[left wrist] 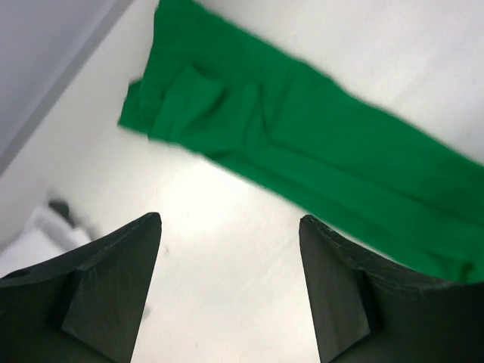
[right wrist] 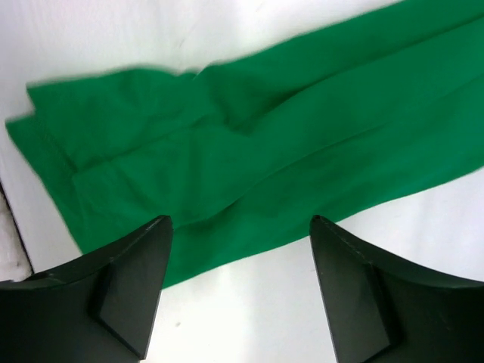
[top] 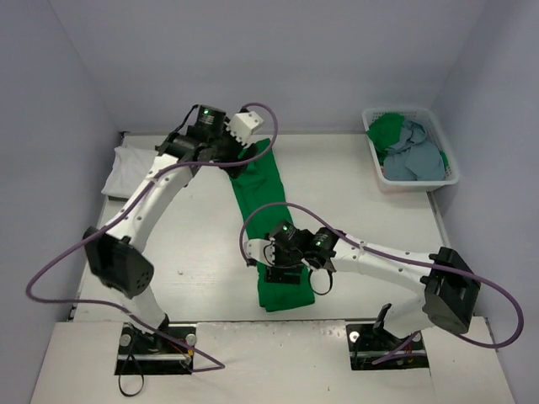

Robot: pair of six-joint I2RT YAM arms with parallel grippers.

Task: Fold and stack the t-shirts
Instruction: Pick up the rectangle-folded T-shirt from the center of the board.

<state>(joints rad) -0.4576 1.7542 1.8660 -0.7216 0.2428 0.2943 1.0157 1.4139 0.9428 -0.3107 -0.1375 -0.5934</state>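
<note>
Left hand [left wrist: 231, 220] and right hand [right wrist: 240, 221] spread empty near the green t-shirt [top: 263, 194], a long creased strip.

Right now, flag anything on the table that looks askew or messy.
The green t-shirt lies as a long strip, slanted across the table, its ends rumpled and uneven. Otherwise nothing stands out.

Green t-shirt [top: 259, 189] lies flat, seemingly folded lengthwise.
</note>
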